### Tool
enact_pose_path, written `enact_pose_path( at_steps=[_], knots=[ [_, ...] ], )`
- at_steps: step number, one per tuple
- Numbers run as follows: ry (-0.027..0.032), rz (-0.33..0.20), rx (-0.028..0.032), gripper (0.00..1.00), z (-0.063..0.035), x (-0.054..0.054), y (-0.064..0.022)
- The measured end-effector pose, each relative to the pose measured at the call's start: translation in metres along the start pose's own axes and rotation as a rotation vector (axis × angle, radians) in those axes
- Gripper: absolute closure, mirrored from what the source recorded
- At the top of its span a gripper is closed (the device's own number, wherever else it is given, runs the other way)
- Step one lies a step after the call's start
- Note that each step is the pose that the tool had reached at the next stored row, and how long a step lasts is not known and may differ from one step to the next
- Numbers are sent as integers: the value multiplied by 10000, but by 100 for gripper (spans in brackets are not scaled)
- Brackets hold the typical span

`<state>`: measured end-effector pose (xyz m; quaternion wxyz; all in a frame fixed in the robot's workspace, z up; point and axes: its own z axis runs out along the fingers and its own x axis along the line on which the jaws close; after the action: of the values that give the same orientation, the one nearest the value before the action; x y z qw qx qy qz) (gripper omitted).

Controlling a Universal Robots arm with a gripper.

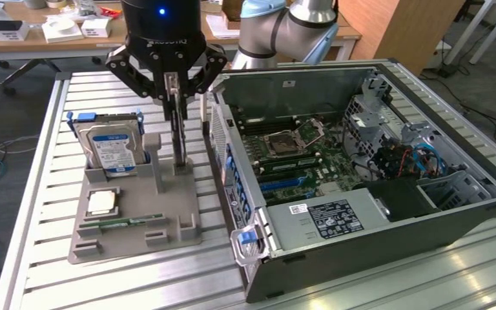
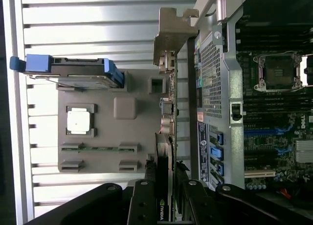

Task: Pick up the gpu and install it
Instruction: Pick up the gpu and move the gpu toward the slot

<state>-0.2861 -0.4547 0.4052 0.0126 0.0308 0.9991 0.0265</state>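
Gripper [image 1: 173,97] clamped on the upright gpu [image 1: 177,139]

The gripper is partly closed, with a finger pressed against each face of the thin card. The card hangs on edge above the grey holder [image 1: 136,240] on the slatted counter [image 1: 41,271]. A hard drive [image 1: 110,148] stands in the holder on the exterior view's left. The open computer case [image 1: 360,239] lies just beside it on the right.

case wall [image 1: 224,152] crowds the gpu [image 1: 177,139] closely; hard drive [image 1: 112,148] stands farther off.
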Motion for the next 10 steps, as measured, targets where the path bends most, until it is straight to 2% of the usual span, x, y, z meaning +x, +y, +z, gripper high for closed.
enact_pose_path(
  at_steps=[10],
  knots=[
    [0,0,0,74,-31,-1,2]
  ],
)
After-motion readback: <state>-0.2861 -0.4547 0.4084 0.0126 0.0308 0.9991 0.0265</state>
